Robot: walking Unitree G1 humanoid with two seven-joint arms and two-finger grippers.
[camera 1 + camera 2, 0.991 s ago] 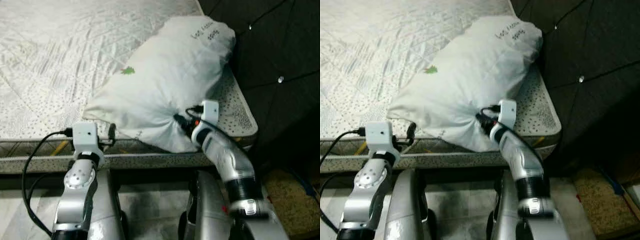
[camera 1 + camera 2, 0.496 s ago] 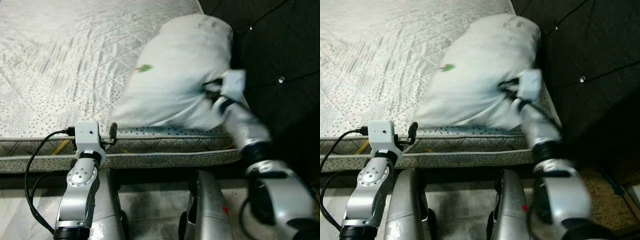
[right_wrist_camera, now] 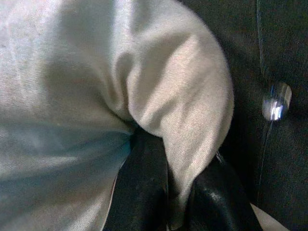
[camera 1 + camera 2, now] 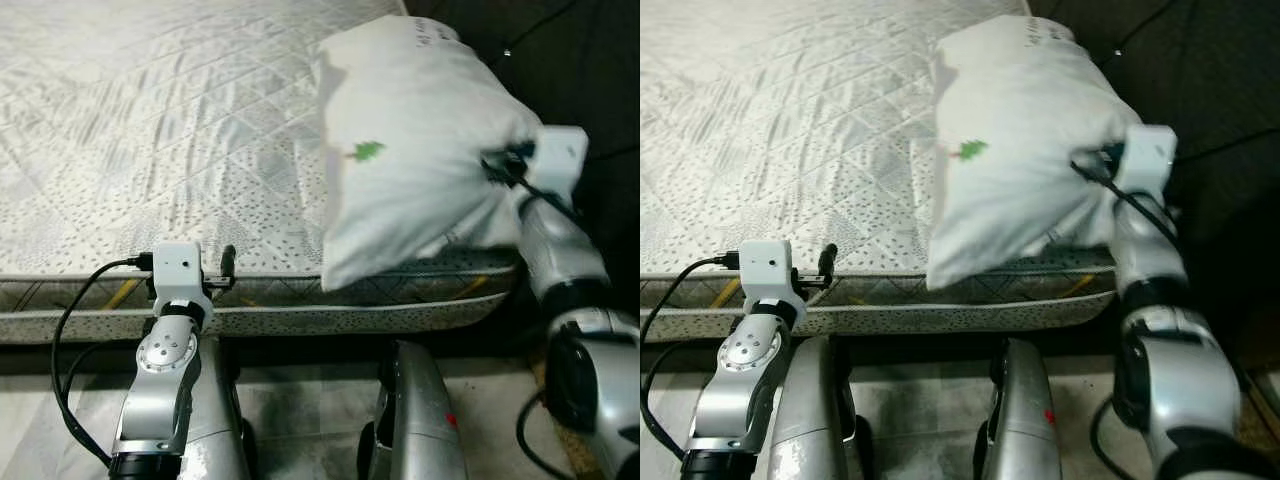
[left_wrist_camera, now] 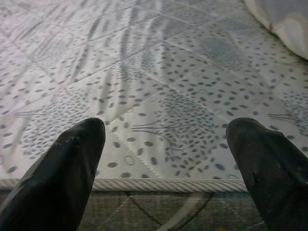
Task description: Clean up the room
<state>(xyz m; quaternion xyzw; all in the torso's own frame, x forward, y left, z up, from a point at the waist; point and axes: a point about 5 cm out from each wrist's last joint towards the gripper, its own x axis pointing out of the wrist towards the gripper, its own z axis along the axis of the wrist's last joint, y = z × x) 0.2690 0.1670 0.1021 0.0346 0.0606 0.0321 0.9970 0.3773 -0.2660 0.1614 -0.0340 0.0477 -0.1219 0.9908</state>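
Swung up against the dark headboard since a second ago: white pillow, a fold pinched in right gripper. Risks slipping from that thin pinch and sliding off mattress edge. Left gripper spread apart, idle.

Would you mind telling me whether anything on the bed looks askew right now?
Yes: the pillow sits crooked against the headboard, one corner hanging past the mattress edge. The right hand pinches its cloth. The left hand is open at the mattress edge.

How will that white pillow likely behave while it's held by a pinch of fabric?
Probably floppy: the pillow bunches and folds where the right tool pinches its cover. It seems light for its bulk, since one pinch holds it raised. The lower corner sags toward the mattress edge, so it may swing.
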